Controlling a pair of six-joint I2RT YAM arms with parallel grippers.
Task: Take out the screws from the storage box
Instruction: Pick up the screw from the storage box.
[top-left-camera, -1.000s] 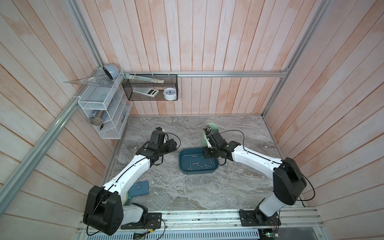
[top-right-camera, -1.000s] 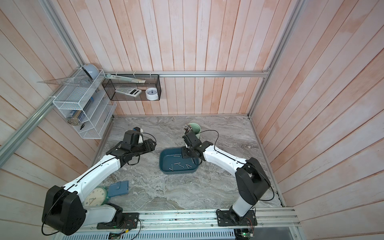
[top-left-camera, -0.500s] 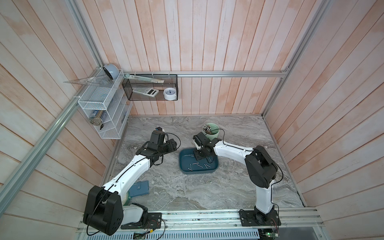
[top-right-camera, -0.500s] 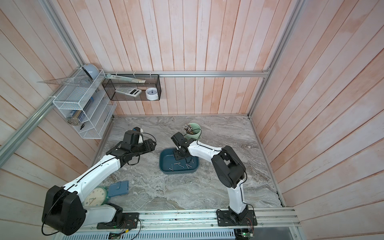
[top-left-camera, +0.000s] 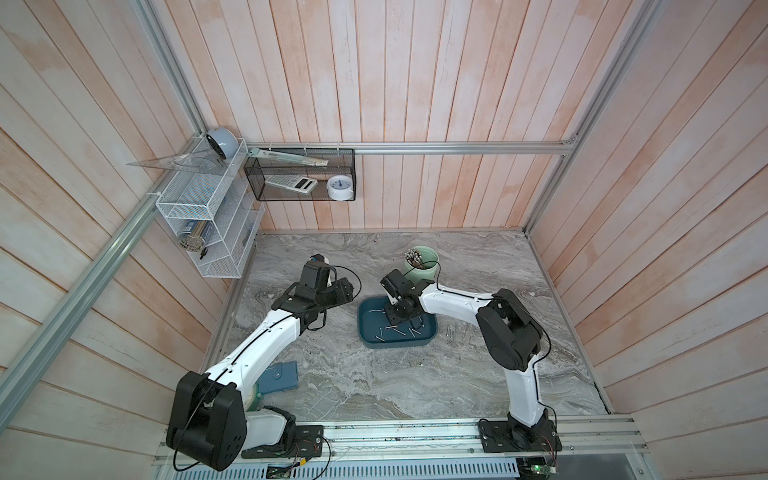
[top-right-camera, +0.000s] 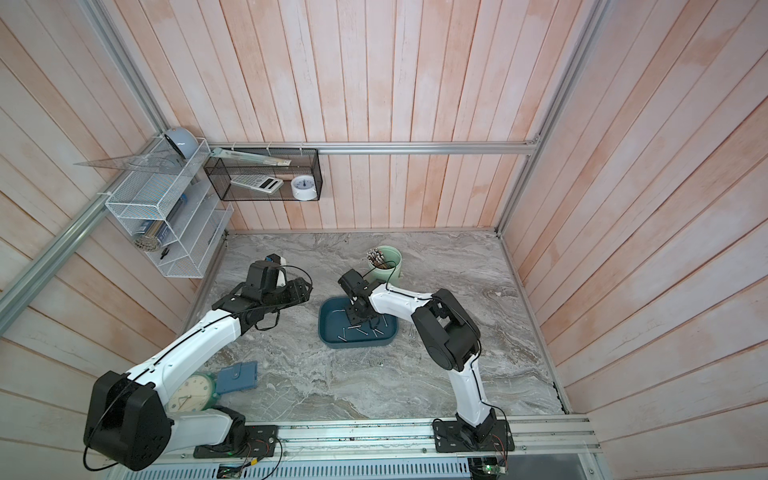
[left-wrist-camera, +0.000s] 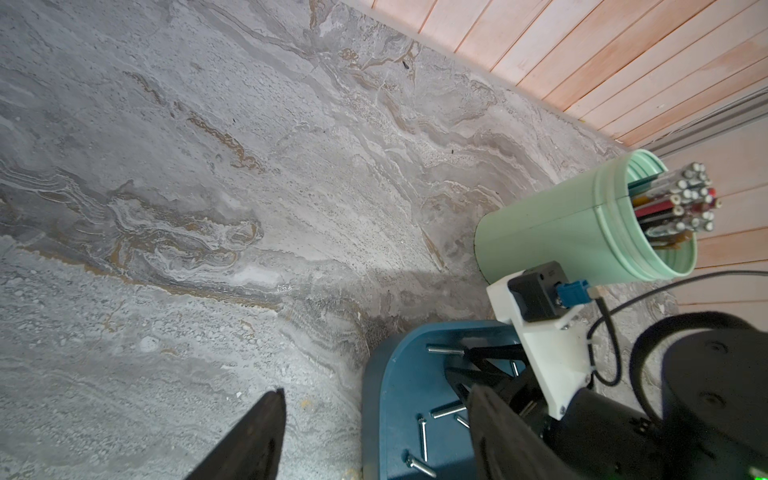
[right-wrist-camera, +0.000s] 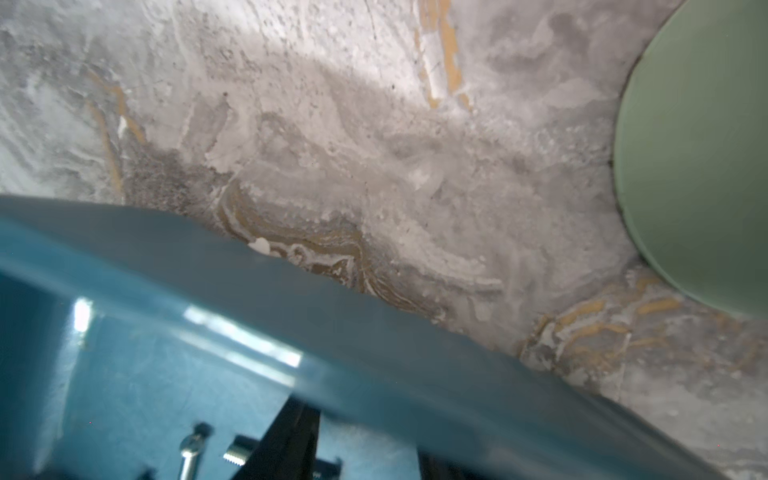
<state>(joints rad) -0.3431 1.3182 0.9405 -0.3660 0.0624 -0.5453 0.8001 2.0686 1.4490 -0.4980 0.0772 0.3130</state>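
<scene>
The storage box (top-left-camera: 368, 334) is seen mid-desk (top-left-camera: 374, 382), screws (top-left-camera: 390, 328) scattered inside (a few outside); the right gripper (top-left-camera: 395, 318) is lowered into it, jaws parted, empty; the left gripper (left-wrist-camera: 376, 392) is held alongside, jaws spread, empty.

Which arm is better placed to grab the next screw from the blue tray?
Right. The right gripper is down inside the storage box, fingers among the screws; the left gripper hangs open beside the box, over the table.

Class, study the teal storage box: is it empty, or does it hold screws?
Not empty. Several screws lie loose on the storage box floor in both top views.
</scene>
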